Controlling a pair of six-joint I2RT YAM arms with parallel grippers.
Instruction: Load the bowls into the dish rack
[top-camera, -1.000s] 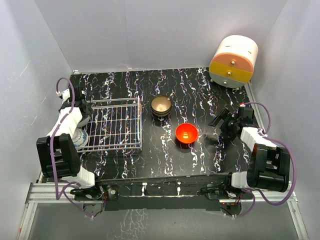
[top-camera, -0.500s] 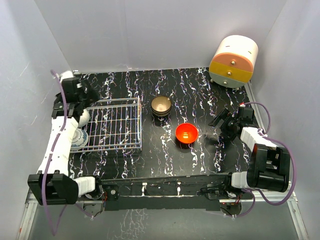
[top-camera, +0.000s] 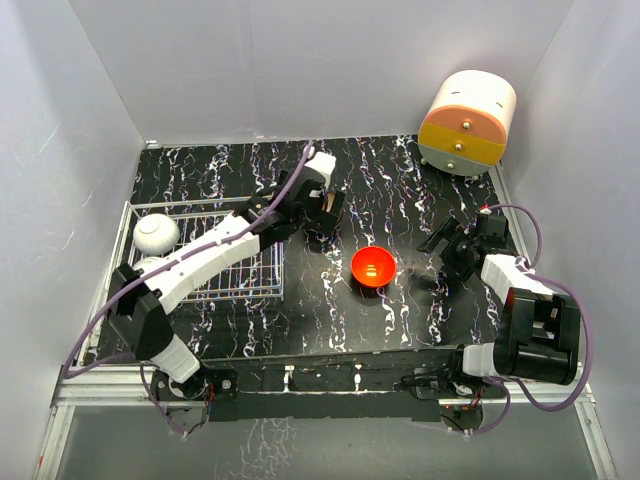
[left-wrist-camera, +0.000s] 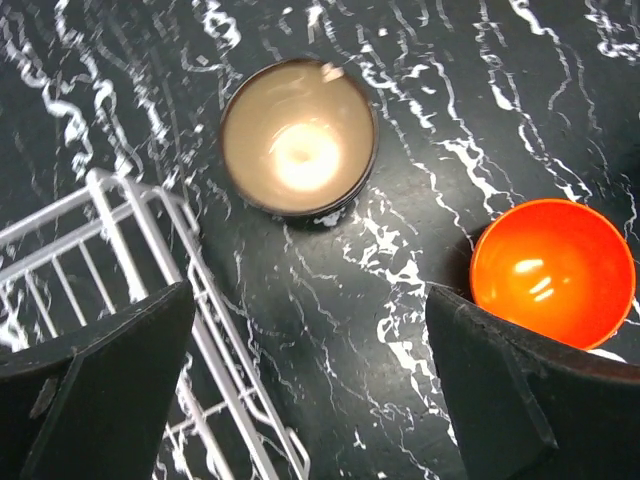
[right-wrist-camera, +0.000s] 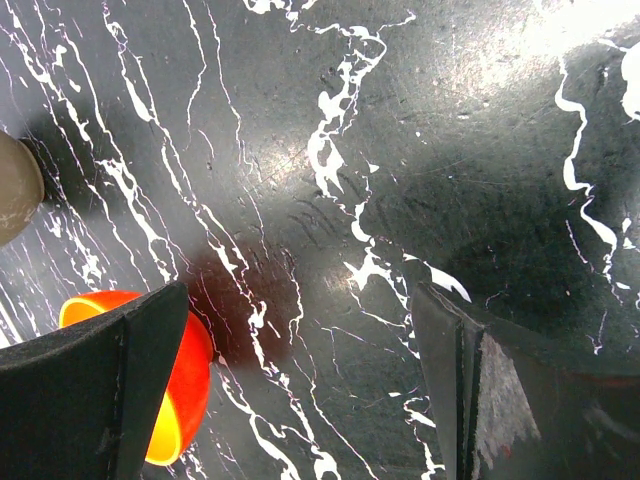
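the brown bowl (left-wrist-camera: 298, 150), stiff and slippery, is best pinched at its rim; left pincer (left-wrist-camera: 310, 395) and right pincer (right-wrist-camera: 300, 385) are spread apart.

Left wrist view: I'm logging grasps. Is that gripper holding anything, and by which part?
Nothing. The left gripper is open, jaws wide apart; the round brown-gold bowl sits untouched beyond them.

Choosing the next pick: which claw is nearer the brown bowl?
Left. The left claw hovers by the brown bowl; the right claw sits far right, past the red bowl.
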